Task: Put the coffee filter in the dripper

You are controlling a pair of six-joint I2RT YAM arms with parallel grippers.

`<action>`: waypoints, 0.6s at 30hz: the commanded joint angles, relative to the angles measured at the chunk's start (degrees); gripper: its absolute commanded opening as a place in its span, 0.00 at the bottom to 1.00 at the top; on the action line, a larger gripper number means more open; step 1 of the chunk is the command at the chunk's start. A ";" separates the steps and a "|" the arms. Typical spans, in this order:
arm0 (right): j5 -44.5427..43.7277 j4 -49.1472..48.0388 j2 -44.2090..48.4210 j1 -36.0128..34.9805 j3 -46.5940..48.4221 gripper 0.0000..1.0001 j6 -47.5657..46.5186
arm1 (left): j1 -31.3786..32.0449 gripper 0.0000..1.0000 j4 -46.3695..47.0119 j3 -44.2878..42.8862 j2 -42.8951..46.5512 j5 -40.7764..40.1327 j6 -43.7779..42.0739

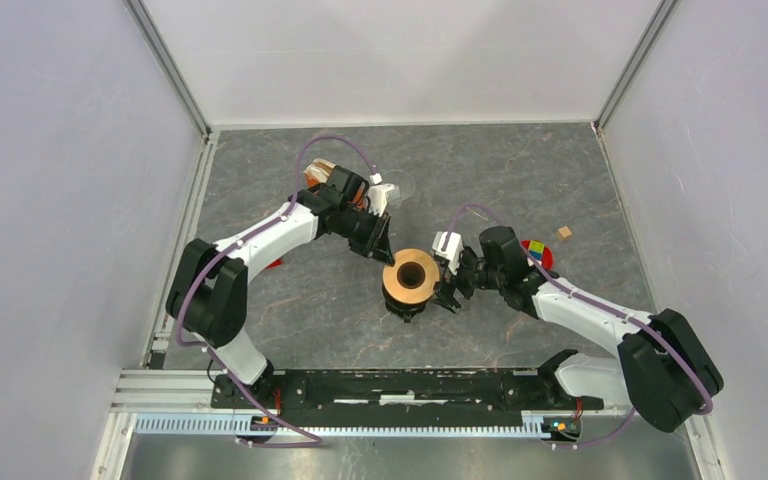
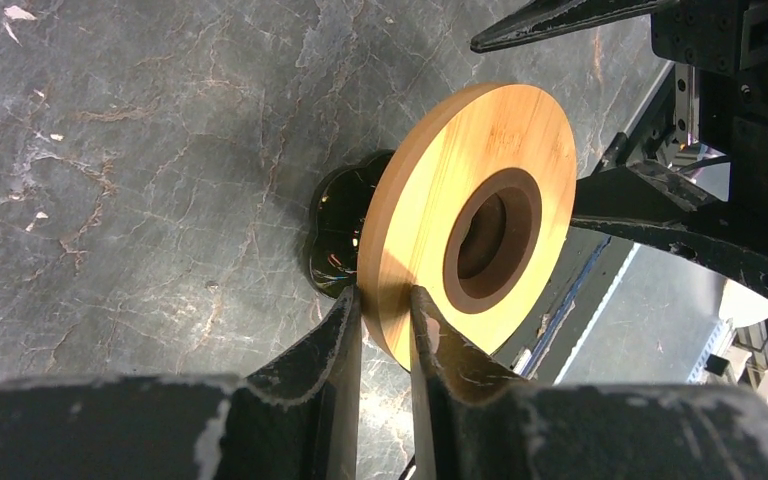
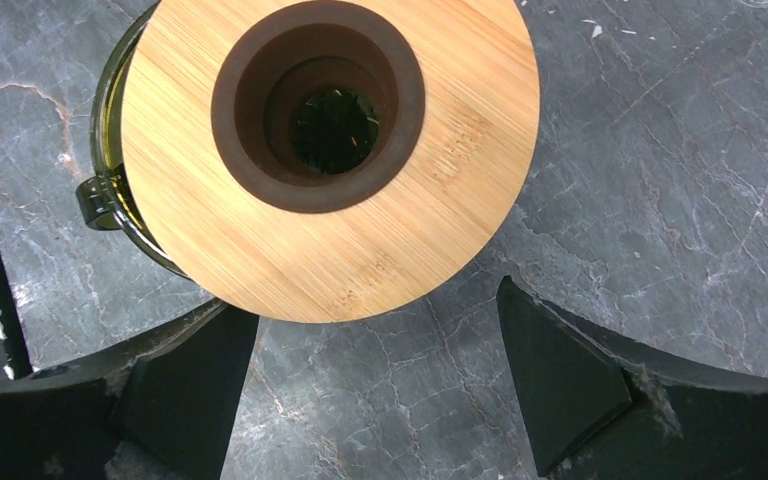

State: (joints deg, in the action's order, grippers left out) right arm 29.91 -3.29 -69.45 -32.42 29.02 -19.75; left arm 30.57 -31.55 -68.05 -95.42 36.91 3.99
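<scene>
The dripper's tan wooden ring collar [image 1: 410,275] lies over a squat dark vessel [image 1: 404,306] at mid-table. Its brown inner hole shows in the right wrist view [image 3: 320,100]; the glass cone is hidden. My left gripper [image 2: 385,300] is shut on the ring's rim [image 2: 430,200] from the far-left side [image 1: 380,250]. My right gripper [image 3: 375,298] is open and empty, its fingers [image 3: 550,370] just right of the ring and spread wider than its near edge [image 1: 450,290]. A tan and white paper thing [image 1: 317,174], perhaps the coffee filter, lies behind the left arm, mostly hidden.
The vessel's dark green glass wall and small handle [image 3: 95,200] show under the ring. A red disc with a coloured cube [image 1: 537,250] and a small wooden block [image 1: 564,232] lie behind the right arm. A faint clear thing [image 1: 400,186] lies at the back. White walls enclose the table.
</scene>
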 commanded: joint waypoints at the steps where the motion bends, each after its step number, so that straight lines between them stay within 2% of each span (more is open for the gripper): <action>1: 4.32 0.31 0.26 -0.18 3.36 0.95 -3.07 | 0.19 0.27 -1.35 0.05 1.92 -1.50 -3.61; 10: 9.86 6.85 -0.14 -0.18 7.14 0.95 -7.62 | 0.11 0.36 -2.08 -0.42 2.26 -1.48 -3.90; 18: 10.61 7.41 -1.62 -0.58 8.26 0.90 -7.06 | 0.09 0.37 -2.11 -0.33 2.88 -1.24 -3.90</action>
State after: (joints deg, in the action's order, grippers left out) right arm 38.28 4.01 -70.30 -32.51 34.72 -26.04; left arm 30.61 -33.93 -68.05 -95.20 35.79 2.00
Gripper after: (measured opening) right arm 0.908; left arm 0.365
